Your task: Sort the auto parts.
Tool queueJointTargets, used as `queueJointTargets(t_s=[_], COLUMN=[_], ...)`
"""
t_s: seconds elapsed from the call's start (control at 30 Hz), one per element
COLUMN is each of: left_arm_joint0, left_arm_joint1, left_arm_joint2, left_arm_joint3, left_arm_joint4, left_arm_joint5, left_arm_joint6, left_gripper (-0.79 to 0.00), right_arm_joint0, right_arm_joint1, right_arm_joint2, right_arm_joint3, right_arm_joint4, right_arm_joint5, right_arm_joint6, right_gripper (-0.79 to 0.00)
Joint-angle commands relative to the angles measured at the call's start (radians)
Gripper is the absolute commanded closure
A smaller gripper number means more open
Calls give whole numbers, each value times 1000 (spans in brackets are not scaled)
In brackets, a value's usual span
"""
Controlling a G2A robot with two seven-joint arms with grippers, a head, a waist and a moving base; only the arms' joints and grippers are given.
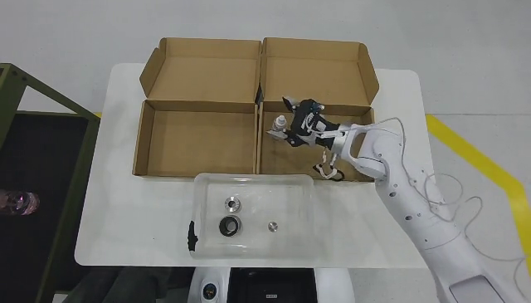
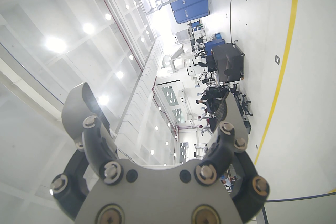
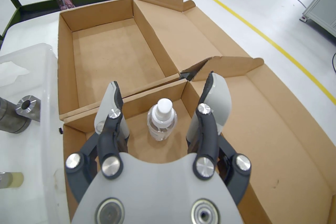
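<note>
The right claw (image 3: 162, 83) hangs partly open over the right-hand cardboard box (image 1: 290, 160). A small spray bottle (image 3: 162, 121) stands upright and ungripped on the box floor, near the corner by the left-hand box (image 1: 199, 141). Whether lifting away or closing in, the claw should travel straight so that neither finger nudges the tall, tippable bottle. The right wrist view shows the gap on both sides of the bottle. The top view shows three metal parts (image 1: 233, 204) in the clear tray (image 1: 253, 180) on the worktop (image 1: 124, 178). The left claw (image 2: 156, 93), open and empty, points out across the room, tilted slightly upward.
</note>
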State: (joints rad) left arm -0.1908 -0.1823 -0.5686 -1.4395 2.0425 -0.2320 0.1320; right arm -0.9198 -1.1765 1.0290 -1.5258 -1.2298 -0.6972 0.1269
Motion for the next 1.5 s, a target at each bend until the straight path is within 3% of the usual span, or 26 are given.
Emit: queueJointTargets(t_s=[0.0,0.17,0.57,1.07,1.47], left_arm_joint0=[0,0,0,0,0], left_arm_joint1=[0,0,0,0,0], left_arm_joint2=[0,0,0,0,0], left_arm_joint3=[0,0,0,0,0], left_arm_joint4=[0,0,0,0,0], left_arm_joint5=[0,0,0,0,0], left_arm_joint6=[0,0,0,0,0], left_gripper=[-785,-785,-785,-785,-785], right_arm_joint0=[-26,-107,-254,-381,-425], right_arm_joint1=[7,26,50,72,84], right_arm_joint2=[19,64,71,44,20], right_arm_joint3=[-57,-203,-436,-515,-545], right_arm_joint4=[3,-4,-15,-116,-213], right_arm_joint5=[-19,-60,-147,-161,-155], right_arm_joint6=[20,75,143,237,290], right_gripper=[-600,-720,-714,-742,-785])
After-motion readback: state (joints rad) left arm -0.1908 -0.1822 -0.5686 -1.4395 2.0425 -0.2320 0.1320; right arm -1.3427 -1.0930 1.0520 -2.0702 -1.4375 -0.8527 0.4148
